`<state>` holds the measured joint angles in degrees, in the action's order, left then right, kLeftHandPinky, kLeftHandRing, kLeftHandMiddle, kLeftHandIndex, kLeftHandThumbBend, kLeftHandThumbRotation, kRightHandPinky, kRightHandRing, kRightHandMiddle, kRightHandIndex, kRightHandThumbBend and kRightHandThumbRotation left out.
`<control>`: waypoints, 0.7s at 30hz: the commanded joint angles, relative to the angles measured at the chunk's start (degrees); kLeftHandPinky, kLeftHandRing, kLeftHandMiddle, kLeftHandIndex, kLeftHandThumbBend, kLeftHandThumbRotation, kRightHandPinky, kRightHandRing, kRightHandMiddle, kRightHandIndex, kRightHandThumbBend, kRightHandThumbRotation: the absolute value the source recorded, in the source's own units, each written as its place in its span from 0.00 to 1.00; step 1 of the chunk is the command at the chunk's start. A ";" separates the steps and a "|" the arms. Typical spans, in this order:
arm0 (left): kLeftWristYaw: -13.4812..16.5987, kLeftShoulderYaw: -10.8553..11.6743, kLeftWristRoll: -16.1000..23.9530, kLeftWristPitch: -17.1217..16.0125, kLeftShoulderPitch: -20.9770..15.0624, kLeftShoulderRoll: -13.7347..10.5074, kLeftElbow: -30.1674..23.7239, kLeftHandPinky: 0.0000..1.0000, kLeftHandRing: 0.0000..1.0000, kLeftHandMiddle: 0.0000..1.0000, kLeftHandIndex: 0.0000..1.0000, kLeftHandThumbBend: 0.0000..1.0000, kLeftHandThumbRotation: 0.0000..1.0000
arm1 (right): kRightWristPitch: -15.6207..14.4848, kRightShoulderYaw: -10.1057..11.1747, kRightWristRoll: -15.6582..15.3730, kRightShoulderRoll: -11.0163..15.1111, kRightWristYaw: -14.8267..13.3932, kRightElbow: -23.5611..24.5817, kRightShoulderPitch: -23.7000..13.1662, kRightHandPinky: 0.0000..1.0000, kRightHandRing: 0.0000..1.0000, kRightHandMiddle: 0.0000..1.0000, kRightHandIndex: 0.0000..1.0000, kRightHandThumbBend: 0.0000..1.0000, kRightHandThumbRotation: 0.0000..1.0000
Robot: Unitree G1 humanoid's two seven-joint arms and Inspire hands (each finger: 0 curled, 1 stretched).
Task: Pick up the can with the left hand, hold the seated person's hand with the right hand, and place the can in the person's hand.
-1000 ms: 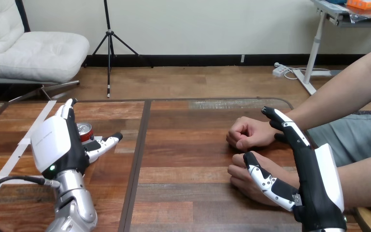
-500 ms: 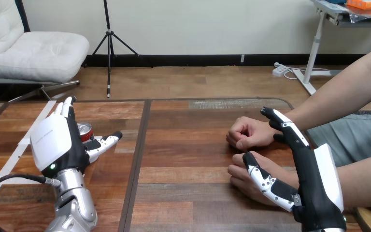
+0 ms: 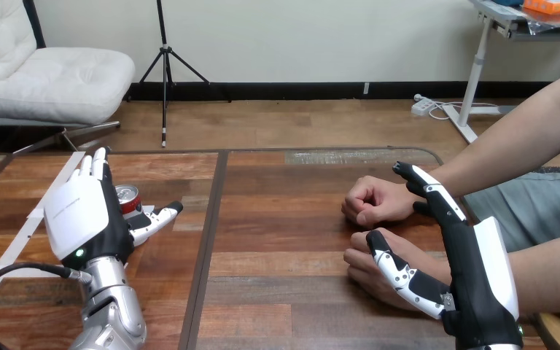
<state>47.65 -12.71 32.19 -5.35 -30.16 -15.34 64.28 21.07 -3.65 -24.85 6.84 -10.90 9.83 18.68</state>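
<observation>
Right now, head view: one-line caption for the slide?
Left hand open beside the can; right hand open, thumb over the person's nearer hand.

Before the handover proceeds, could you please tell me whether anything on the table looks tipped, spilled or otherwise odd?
Nothing stands out: the red-and-silver metal can stands upright on the brown wooden table beside the open left hand, and nothing is spilled.
</observation>
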 commanded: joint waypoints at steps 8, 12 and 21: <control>1.98 -1.35 1.47 1.71 -5.24 -1.60 0.16 0.87 0.92 0.94 0.92 0.91 0.45 | 0.29 0.77 0.38 0.62 0.48 3.01 -2.83 0.84 0.89 0.89 0.86 0.45 0.00; 2.21 -1.71 1.80 2.58 -5.31 -1.69 0.26 0.87 0.91 0.93 0.92 0.90 0.45 | 0.56 0.76 0.71 0.75 0.74 2.92 -2.87 0.84 0.89 0.89 0.86 0.44 0.00; 2.47 -1.91 1.86 3.00 -5.39 -2.05 0.55 0.84 0.88 0.90 0.90 0.89 0.43 | 0.50 0.82 0.97 0.65 1.13 3.01 -2.86 0.84 0.89 0.90 0.86 0.45 0.00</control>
<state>49.02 -13.43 32.67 -2.23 -30.41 -15.51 64.76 21.06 -3.54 -24.66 7.01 -9.90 9.83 18.69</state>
